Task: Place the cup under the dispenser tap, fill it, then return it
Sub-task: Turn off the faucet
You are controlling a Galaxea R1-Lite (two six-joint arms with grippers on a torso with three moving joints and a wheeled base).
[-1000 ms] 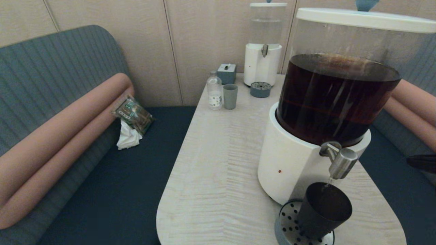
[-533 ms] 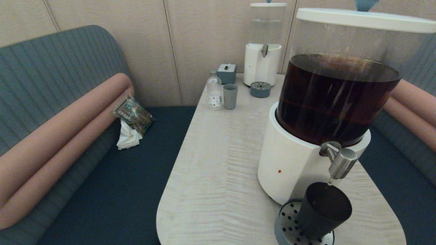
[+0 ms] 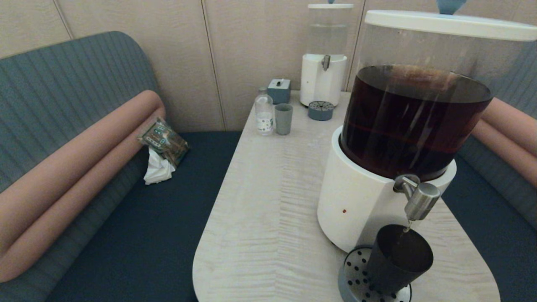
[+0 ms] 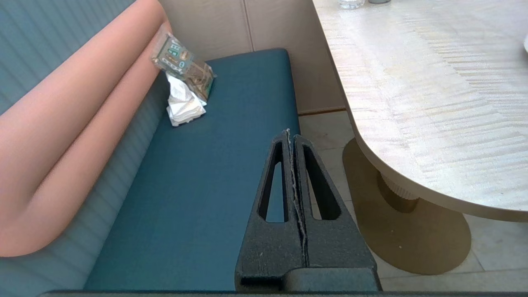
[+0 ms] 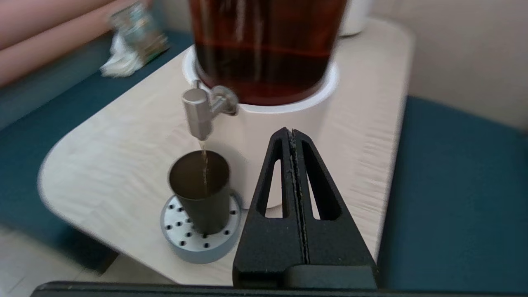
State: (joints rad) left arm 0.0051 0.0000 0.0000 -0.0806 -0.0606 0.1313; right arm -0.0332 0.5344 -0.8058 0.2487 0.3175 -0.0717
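The black cup (image 3: 397,259) (image 5: 201,190) stands upright on the round perforated drip tray (image 3: 353,283) (image 5: 194,243), directly below the steel dispenser tap (image 3: 418,199) (image 5: 199,112). A thin brown stream runs from the tap into the cup. The tap juts from the big white-based dispenser (image 3: 361,201) of dark liquid. My right gripper (image 5: 292,133) is shut and empty, hanging off the table's right side, apart from the cup; it is outside the head view. My left gripper (image 4: 289,134) is shut and empty, parked over the blue bench seat left of the table.
At the table's far end stand a smaller clear-liquid dispenser (image 3: 323,79), its small drip tray (image 3: 321,110), a pale grey-green tumbler (image 3: 283,118), a plastic bottle (image 3: 264,111) and a small grey box (image 3: 279,90). A snack packet with tissue (image 3: 161,149) lies on the left bench.
The right arm, seen at the head view's right edge a second ago, has drawn out of that view. The cup stays under the tap while liquid keeps running.
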